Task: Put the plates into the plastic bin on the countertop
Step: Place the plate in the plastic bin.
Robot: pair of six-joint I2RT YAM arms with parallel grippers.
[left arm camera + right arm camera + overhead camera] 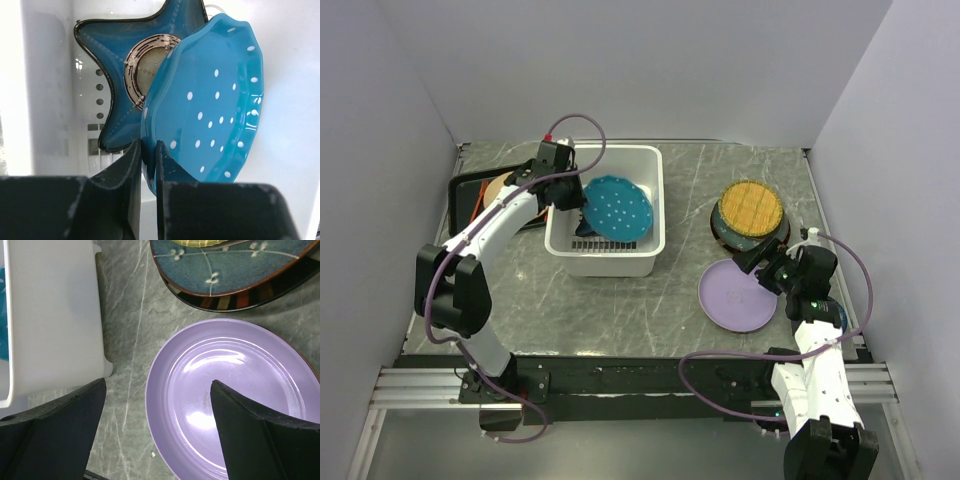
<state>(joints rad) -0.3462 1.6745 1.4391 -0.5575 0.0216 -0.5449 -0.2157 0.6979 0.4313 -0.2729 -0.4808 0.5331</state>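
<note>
place: robot test cell | cues: plain white partition walls [650, 60], aluminium mounting rail [410, 385], arms bolted along marbled countertop [620, 310]

Plates [617, 208] in bin [610, 265]; stack [751, 210] right

Plain white walls [620, 60] on 3 sides, soft even light, alu rail frame [420, 385] along near edge.

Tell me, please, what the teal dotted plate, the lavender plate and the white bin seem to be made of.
Teal dotted plate: probably glazed ceramic; glossy, with sharp highlights along its scalloped rim.
Lavender plate: likely glazed ceramic too, though melamine is possible; smooth, with a bright reflection in its well.
White bin: moulded plastic, satin finish, rounded corners and flared rim.
</note>
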